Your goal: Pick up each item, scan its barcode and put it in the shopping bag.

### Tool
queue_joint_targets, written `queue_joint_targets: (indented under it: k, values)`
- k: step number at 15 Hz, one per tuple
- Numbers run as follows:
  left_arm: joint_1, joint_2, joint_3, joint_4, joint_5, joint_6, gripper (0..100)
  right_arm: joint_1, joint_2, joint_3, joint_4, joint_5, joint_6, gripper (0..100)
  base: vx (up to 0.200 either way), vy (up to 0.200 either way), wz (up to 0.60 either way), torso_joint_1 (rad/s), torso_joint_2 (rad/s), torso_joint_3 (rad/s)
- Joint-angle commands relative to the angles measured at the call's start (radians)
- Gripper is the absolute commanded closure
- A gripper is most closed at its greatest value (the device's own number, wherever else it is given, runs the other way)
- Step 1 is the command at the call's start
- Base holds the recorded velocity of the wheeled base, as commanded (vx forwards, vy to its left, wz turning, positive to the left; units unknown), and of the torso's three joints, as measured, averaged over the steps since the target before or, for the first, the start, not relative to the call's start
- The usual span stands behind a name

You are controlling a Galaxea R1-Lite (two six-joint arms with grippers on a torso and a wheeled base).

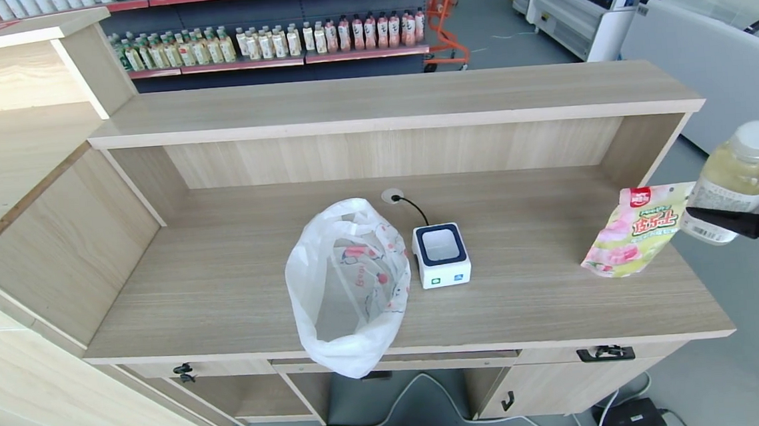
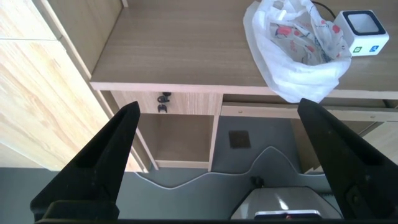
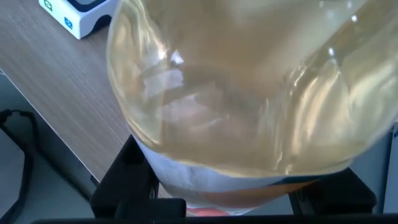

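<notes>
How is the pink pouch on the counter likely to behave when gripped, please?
The pouch looks soft-sided and flat, so it will probably flex and feel light. It sits at the counter edge, so a push might slide it off.

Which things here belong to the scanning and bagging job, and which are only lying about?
For the job: bottle, pouch, scanner, shopping bag.
Just there: drawer key, shelf of drinks behind the counter, orange cart.
</notes>
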Motion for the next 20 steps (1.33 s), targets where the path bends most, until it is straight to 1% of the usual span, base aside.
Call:
queue_joint_targets:
  k: [1, 4, 6, 8, 10, 12, 14, 15, 16, 17, 19, 20]
  values:
    - [0.0, 0.0, 0.0, 0.0, 0.0, 0.001, 0, 0.006, -0.024, -0.003, -0.003, 0.001, 0.002, 100, 0.0, 0.0, 0.6, -0.007, 0.0, -0.002]
    - [0.0, 0.0, 0.0, 0.0, 0.0, -0.001, 0, 0.054, -0.031, -0.016, -0.015, -0.001, 0.022, 100, 0.0, 0.0, 0.6, 0.002, 0.01, 0.007]
    - [0.0, 0.0, 0.0, 0.0, 0.0, 0.001, 0, 0.126, -0.028, -0.017, -0.063, -0.013, 0.051, 100, 0.0, 0.0, 0.6, 0.007, 0.0, 0.0]
    - [0.0, 0.0, 0.0, 0.0, 0.0, 0.001, 0, 0.192, -0.018, -0.017, -0.069, -0.05, 0.074, 100, 0.0, 0.0, 0.6, 0.0, 0.0, -0.002]
    - [0.0, 0.0, 0.0, 0.0, 0.0, 0.001, 0, 0.258, 0.001, -0.017, -0.073, -0.053, 0.096, 100, 0.0, 0.0, 0.6, 0.005, 0.0, 0.002]
    - [0.0, 0.0, 0.0, 0.0, 0.0, -0.001, 0, 0.298, 0.024, -0.009, -0.095, -0.054, 0.099, 100, 0.0, 0.0, 0.6, 0.0, 0.01, -0.005]
    - [0.0, 0.0, 0.0, 0.0, 0.0, 0.001, 0, 0.324, 0.056, -0.019, -0.089, -0.051, 0.143, 100, 0.0, 0.0, 0.0, 0.0, 0.0, 0.0]
    - [0.0, 0.0, 0.0, 0.0, 0.0, 0.001, 0, 0.362, 0.11, -0.029, -0.1, -0.05, 0.27, 100, 0.0, 0.0, 0.0, 0.0, 0.0, 0.0]
    - [0.0, 0.0, 0.0, 0.0, 0.0, 0.001, 0, 0.371, 0.148, -0.043, -0.106, -0.05, 0.323, 100, 0.0, 0.0, 0.0, 0.0, 0.0, 0.0]
    - [0.0, 0.0, 0.0, 0.0, 0.0, 0.001, 0, 0.374, 0.18, -0.052, -0.116, -0.05, 0.346, 100, 0.0, 0.0, 0.0, 0.0, 0.0, 0.0]
    - [0.0, 0.0, 0.0, 0.0, 0.0, 0.001, 0, 0.397, 0.28, -0.063, -0.185, -0.05, 0.379, 100, 0.0, 0.0, 0.0, 0.0, 0.0, 0.0]
    - [0.0, 0.0, 0.0, 0.0, 0.0, 0.001, 0, 0.414, 0.337, -0.066, -0.25, -0.05, 0.407, 100, 0.0, 0.0, 0.0, 0.0, 0.0, 0.0]
